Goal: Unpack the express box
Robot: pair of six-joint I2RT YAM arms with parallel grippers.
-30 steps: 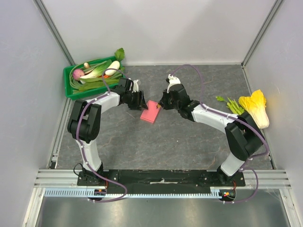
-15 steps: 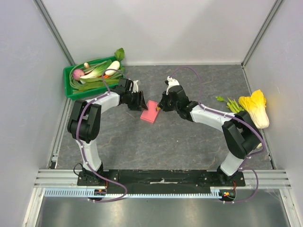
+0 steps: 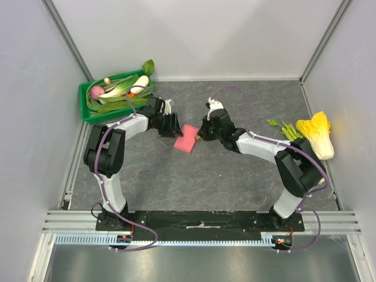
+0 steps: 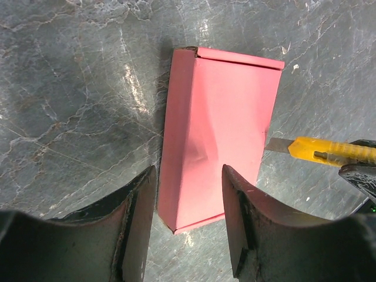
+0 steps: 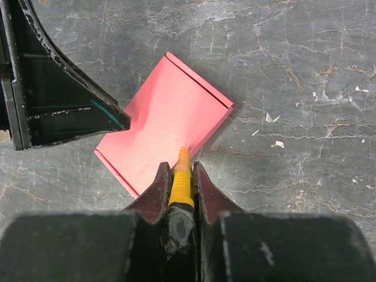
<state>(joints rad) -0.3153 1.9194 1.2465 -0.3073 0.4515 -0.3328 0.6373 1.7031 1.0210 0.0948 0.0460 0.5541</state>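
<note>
While left tool [image 4: 188,176] — fingers apart — straddles express box [image 3: 188,139] at centre of top view, flat on surface [image 3: 235,176], right tool [image 5: 178,176], clamped on yellow knife [image 4: 323,150], should cut shallow along edge seam — steady, no gouging.

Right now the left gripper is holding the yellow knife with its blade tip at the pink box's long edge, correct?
Not the left. The right gripper holds the yellow knife, shut on its handle, with the blade tip at the pink box's long edge; the right wrist view shows it. The left gripper is open at the box's end.
</note>
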